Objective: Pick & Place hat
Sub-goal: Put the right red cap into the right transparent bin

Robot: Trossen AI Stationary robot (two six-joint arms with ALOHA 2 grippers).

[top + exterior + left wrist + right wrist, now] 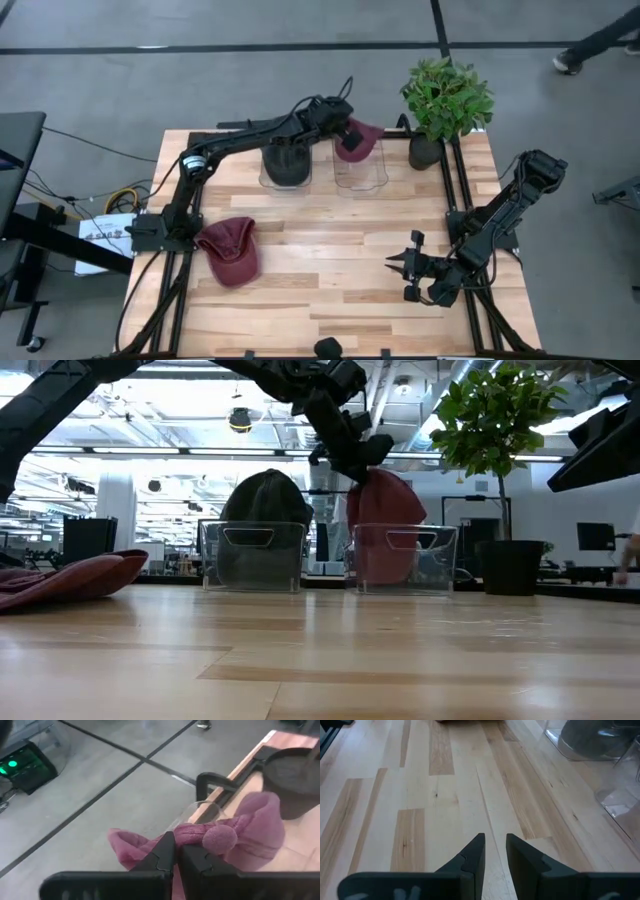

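Observation:
A maroon hat hangs from my left gripper (pixel 345 130) (pixel 177 855), which is shut on it above the right clear bin (pixel 360 172) (pixel 405 558). The hat's lower part is inside that bin. A dark hat (pixel 286 160) (pixel 265 500) sits in the left clear bin (pixel 252 555). A second red hat (pixel 230 250) (pixel 70 575) lies flat on the table near the left arm's base. My right gripper (pixel 405 265) (pixel 494 847) is open and hovers low over bare wood at the table's right near side. My left gripper pinches a bunched fold of the maroon hat's crown (pixel 187 832) between its two fingers. The fingers come from above, slanting down from the table's left. The hat hangs below them with its lower part (pixel 385 560) down inside the right clear bin.
A potted plant (pixel 445 100) (pixel 500 440) stands at the far right corner, close beside the right bin. Black frame rails (pixel 465 190) run along the table's sides. Bare wood (pixel 330 260) lies between the bins and the near edge.

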